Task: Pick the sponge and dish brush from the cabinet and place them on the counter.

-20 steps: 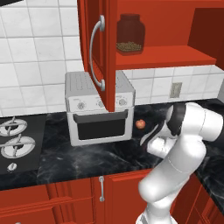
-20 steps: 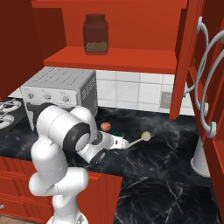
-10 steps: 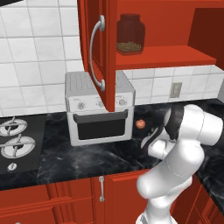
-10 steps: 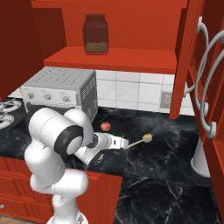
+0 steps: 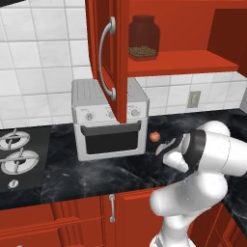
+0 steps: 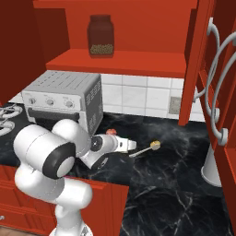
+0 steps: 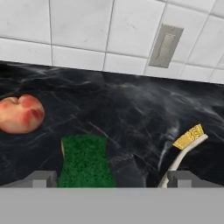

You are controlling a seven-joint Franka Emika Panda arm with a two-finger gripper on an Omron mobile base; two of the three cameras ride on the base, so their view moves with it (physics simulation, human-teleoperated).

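The green sponge (image 7: pixel 85 162) lies flat on the black marble counter (image 7: pixel 131 109), just ahead of my open gripper (image 7: pixel 113 179) and nearer its left fingertip (image 7: pixel 41 178). The dish brush (image 7: pixel 189 137), with a white handle and yellow head, lies on the counter by the right fingertip. In the right base view my gripper (image 6: pixel 126 145) hovers low over the counter, with the dish brush (image 6: pixel 154 145) just beyond it. The cabinet (image 6: pixel 120 62) stands open above, its red shelf bare except for a jar. From the left base view the gripper (image 5: pixel 163 148) sits low beside the toaster oven.
A peach (image 7: pixel 21 113) rests on the counter left of the sponge. A brown jar (image 6: pixel 100 36) stands on the cabinet shelf. A silver toaster oven (image 5: pixel 108 120) sits under the open door (image 5: pixel 108 53); a stovetop (image 5: pixel 14 154) is at left. A white stand (image 6: pixel 213 168) is at right.
The arm's elbow has sunk lower and swung outward. The hand stays low over the counter near the sponge and brush. The jaws remain open.
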